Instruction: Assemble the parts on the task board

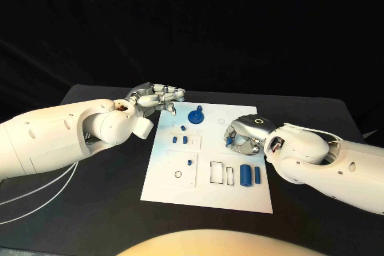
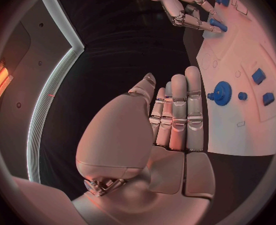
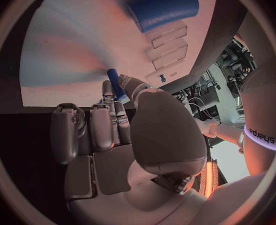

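Silver fingers of the right hand (image 1: pixel 241 140) pinch a small blue peg (image 3: pixel 115 83) between the thumb and a fingertip, the other fingers curled in beside it, held just above the middle of the white task board (image 1: pixel 210 184). That pinch, I judge, keeps the peg's free end clear so it can be lowered into a socket on the board. Just beside this hand, toward the board's near edge, two blue cylinders (image 1: pixel 250 175) lie next to a dark-outlined slot, probably waiting their turn. Past the hand toward the board's far edge sits a blue gear (image 1: pixel 195 118). The left hand (image 1: pixel 157 97) hovers off the board's far left corner, fingers straight and pressed together, holding nothing, seemingly kept out of the way.
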You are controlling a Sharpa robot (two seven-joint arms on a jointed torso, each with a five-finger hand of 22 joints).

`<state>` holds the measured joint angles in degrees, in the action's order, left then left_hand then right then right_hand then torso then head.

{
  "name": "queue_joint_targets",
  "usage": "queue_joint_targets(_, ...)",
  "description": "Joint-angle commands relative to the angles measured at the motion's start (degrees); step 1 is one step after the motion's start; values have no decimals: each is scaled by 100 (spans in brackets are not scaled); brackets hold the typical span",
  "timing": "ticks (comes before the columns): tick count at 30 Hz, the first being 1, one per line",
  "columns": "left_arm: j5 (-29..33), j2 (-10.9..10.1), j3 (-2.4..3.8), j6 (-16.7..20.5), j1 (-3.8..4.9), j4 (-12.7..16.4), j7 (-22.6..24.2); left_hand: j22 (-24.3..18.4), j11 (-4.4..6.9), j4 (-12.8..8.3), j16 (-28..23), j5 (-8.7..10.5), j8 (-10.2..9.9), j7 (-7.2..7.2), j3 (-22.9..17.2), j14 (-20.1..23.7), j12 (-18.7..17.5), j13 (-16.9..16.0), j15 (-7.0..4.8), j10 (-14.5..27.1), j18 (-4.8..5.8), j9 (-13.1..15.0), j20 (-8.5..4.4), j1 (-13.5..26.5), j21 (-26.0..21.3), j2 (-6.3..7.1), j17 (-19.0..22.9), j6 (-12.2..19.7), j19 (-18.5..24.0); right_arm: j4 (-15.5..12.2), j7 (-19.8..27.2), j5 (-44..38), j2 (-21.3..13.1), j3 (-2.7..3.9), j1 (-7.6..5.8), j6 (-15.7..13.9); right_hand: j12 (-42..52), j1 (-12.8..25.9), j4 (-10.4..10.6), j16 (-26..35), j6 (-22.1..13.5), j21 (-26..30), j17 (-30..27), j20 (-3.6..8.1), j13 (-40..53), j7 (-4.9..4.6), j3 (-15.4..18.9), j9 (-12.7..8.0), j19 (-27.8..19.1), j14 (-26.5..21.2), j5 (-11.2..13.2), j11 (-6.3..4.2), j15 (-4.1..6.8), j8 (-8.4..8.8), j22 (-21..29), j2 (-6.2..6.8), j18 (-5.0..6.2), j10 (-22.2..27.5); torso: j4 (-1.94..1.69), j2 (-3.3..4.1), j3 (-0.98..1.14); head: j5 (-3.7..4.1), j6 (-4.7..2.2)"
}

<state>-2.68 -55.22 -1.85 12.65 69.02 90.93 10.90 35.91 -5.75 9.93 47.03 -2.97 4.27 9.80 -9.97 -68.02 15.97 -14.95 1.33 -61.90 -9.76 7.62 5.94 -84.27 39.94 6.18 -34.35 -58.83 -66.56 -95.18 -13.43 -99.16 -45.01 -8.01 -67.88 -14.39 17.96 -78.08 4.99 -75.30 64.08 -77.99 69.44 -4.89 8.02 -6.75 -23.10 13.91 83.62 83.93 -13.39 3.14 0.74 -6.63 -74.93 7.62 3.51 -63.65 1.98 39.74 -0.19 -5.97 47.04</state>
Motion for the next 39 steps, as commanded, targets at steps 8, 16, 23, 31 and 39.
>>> queue_joint_targets(8,-12,16,4,-109,3,1,15,-5,-5,6,25,18,20,9,27,22,13,-5,2,46,-69,-4,18,-5,-37,-63,5,37,-35,-594,-132,157,-286,68,-114,-530,20,-12,2,-47,41,-30,22,17,-13,13,-52,13,103,250,31,7,41,-36,-681,-54,-62,-49,2,-8,-5,2,-34)
queue_joint_targets(16,-12,59,4,-103,3,-15,41,-7,-6,6,27,18,24,9,30,25,20,-8,3,51,-69,-3,20,-6,-39,-67,6,39,-36,-843,-26,298,-8,76,-49,-592,14,-43,-20,-49,48,-41,21,24,-20,14,-68,16,109,250,25,-1,53,-40,-690,-45,-65,-60,-1,-9,-7,-31,-42)
queue_joint_targets(23,-12,107,4,-107,2,-31,47,-7,-6,6,27,18,24,9,30,25,20,-8,3,51,-69,-3,20,-6,-39,-67,6,39,-36,-791,132,267,576,60,221,-587,-1,-74,-44,-24,37,-11,-15,27,-31,1,-87,15,97,241,16,2,60,-35,-671,-45,-58,-57,-13,4,-3,-122,-11)
queue_joint_targets(31,-12,161,4,-116,2,-41,43,-9,-4,0,30,18,30,8,31,27,33,-12,3,56,-70,-2,21,-18,-43,-73,8,40,-37,-596,235,240,1091,19,436,-430,-12,-88,-57,-29,26,2,-10,28,-38,-9,-96,14,92,240,9,8,59,-29,-663,-44,-55,-50,-2,0,-10,-232,31)
queue_joint_targets(39,-12,180,4,-179,2,-43,11,-12,-1,-16,35,17,42,5,23,34,54,-19,0,66,-73,1,21,-48,-49,-94,11,42,-39,-245,215,192,1322,-36,589,-283,-22,-87,-62,-42,14,12,7,28,-44,-19,-97,12,87,243,7,16,55,-23,-657,-39,-53,-42,-4,1,-9,-237,55)
